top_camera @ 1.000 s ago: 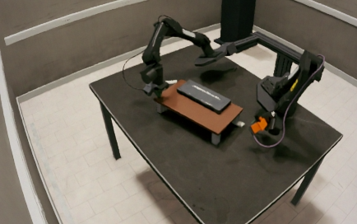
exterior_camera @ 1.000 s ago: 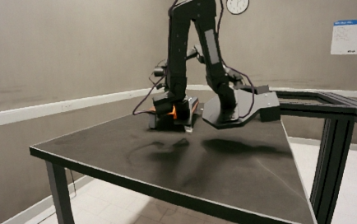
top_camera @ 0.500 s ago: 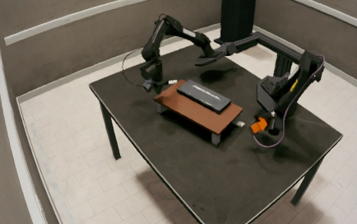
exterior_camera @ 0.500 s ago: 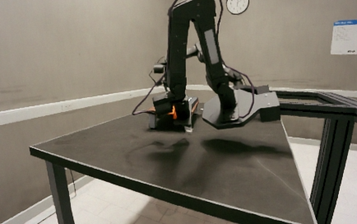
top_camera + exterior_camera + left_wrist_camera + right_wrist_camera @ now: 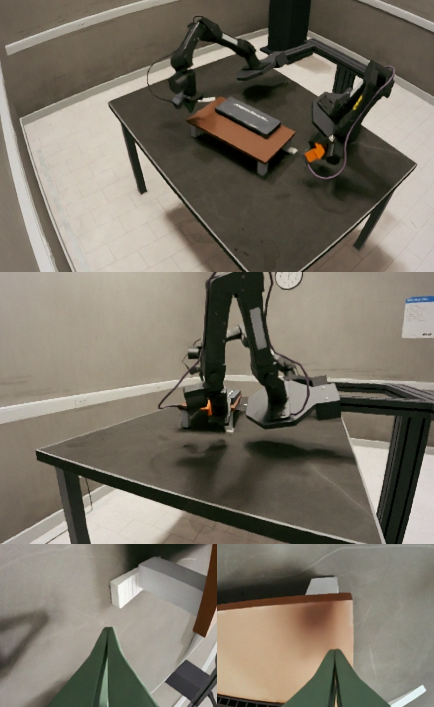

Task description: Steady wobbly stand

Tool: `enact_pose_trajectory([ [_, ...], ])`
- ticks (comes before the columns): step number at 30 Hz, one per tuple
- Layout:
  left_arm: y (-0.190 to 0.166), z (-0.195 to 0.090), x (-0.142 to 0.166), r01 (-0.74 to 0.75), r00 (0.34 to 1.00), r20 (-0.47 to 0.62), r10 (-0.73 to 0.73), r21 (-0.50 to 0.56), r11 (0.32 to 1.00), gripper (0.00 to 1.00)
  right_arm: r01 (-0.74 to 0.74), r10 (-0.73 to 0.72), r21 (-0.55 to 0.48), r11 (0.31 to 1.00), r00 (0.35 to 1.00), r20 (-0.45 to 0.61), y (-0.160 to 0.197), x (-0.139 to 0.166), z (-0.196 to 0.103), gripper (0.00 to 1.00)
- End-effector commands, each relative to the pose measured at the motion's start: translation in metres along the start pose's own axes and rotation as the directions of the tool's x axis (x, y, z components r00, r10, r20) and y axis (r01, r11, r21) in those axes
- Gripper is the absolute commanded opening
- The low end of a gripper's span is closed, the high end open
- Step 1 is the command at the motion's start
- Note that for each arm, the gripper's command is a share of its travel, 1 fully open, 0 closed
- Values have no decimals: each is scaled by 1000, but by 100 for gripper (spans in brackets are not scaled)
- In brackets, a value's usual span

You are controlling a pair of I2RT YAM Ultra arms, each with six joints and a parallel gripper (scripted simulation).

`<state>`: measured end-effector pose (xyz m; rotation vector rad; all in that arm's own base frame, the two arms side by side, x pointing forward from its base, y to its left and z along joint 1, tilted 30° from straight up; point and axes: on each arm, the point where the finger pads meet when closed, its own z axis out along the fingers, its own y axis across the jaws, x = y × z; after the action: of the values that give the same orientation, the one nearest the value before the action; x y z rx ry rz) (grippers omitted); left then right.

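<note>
The brown stand (image 5: 241, 130) sits mid-table with the black network switch (image 5: 247, 116) on top. My left gripper (image 5: 306, 153) is shut and empty, low on the table by the stand's near right corner. Its tips (image 5: 108, 630) point at a white wedge (image 5: 126, 589) that lies against a grey stand leg (image 5: 170, 582); the wedge also shows in the top view (image 5: 291, 150). My right gripper (image 5: 189, 104) (image 5: 335, 657) is shut and empty above the stand's far left corner. A second white wedge (image 5: 206, 99) (image 5: 408, 697) lies on the table beside that corner.
The arms' black mounting frame and plate (image 5: 260, 70) overhang the table's back edge, with a dark column (image 5: 289, 22) behind. Purple and black cables hang from both arms. The table edge runs close behind the left arm.
</note>
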<state>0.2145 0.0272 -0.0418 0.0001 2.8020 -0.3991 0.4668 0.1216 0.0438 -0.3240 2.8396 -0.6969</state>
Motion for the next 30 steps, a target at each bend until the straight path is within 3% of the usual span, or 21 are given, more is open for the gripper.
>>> enact_pose_trajectory([
  [1,4,-7,-24,-33,997,64,35,-35,999,0,-16,18,-26,1000,998,60,-2,-11,-14,0],
  [3,4,1,-18,-22,999,28,23,-21,1000,0,-12,15,-42,999,996,88,4,-13,-22,0],
  [10,10,-22,-67,-68,984,159,84,-107,992,0,-99,117,-109,989,977,178,-27,-28,-38,0],
  [16,9,-49,-120,-91,948,285,143,-189,978,0,-170,229,-205,964,920,317,-60,-43,-73,0],
  [18,9,-49,-120,-91,948,285,143,-189,978,0,-170,229,-205,964,920,317,-60,-43,-73,0],
  [30,-31,-147,-230,-87,770,581,263,-313,946,0,-235,432,-381,894,672,601,-149,-40,-160,0],
])
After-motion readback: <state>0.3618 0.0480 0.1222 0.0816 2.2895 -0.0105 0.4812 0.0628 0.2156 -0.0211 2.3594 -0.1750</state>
